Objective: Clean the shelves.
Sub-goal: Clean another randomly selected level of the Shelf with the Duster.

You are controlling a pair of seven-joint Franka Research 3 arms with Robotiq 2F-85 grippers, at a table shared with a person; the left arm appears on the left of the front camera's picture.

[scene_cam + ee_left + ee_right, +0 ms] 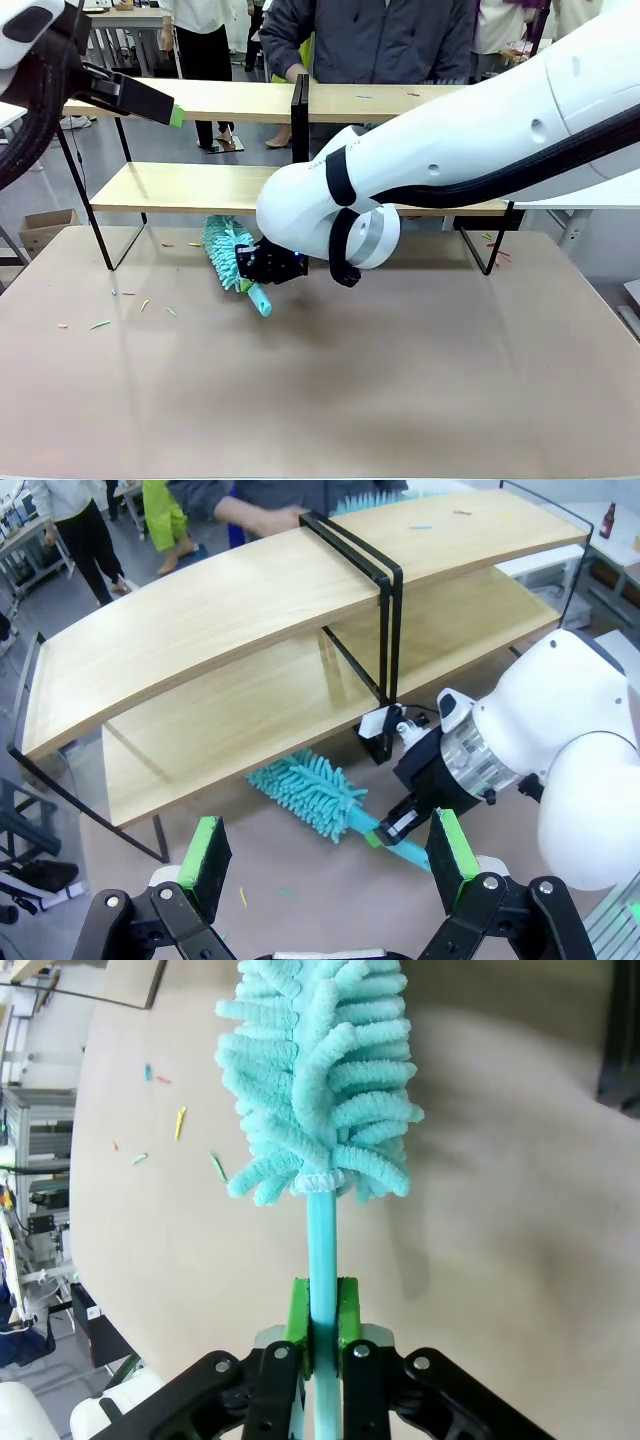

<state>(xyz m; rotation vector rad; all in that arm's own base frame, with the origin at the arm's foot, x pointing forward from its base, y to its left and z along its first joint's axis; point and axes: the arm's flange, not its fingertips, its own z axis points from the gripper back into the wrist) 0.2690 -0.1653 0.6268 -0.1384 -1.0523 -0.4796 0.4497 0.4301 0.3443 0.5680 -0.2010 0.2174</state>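
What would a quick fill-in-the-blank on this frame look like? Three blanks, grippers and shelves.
1. The right gripper is shut on the ___ of the teal duster.
2. The left gripper hangs above the table with its jaws ___.
3. The shelves have ___ wooden tiers in a black frame.
Missing words: handle; open; two.

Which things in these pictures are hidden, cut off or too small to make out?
- Right wrist view: the handle end of the duster, hidden inside the right gripper and cut by the bottom edge.
- Front view: the middle of the shelves, behind the right arm.
- Front view: coloured bits on the table, too small to identify.
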